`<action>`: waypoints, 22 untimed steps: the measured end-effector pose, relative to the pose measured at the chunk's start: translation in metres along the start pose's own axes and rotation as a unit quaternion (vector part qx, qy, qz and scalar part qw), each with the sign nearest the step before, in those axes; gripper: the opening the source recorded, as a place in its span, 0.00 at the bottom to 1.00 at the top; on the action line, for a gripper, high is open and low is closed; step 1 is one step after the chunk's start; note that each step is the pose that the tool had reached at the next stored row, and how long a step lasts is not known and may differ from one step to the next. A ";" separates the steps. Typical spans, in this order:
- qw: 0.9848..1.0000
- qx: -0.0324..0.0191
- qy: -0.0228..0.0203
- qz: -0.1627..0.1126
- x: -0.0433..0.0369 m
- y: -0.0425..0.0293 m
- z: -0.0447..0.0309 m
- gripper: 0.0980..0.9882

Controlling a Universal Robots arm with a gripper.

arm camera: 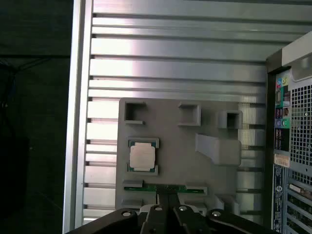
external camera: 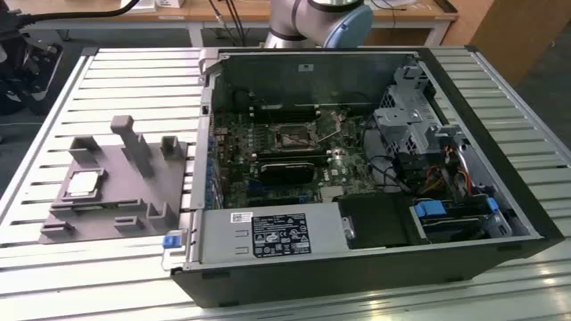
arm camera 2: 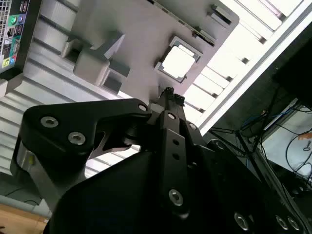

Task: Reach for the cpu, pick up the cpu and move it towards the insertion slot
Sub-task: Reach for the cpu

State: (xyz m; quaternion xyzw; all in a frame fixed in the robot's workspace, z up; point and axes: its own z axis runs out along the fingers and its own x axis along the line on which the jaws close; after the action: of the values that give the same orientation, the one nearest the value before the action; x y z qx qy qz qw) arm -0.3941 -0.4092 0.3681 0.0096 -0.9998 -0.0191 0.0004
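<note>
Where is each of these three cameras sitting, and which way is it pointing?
Exterior view: off the arm, above the table, looking down on the open computer case and grey tray; part of the arm shows behind the case.
First wrist view: on the arm, looking down at the tray and the chip in it; the gripper shows.
Second wrist view: on the arm, looking slantwise past the gripper at the chip.
Shared: all three show tray and chip; both wrist views show the gripper, apart from the chip.

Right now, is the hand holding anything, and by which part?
Nothing is held. The cpu lies in its recess on the grey tray, apart from the hand, which is shut and empty.
</note>
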 end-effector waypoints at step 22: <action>1.000 0.000 0.000 0.000 0.0169 0.0003 0.0007 0.02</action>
State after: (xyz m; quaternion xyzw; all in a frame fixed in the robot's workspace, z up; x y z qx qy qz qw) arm -0.4111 -0.4092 0.3674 0.0096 -0.9998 -0.0191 0.0002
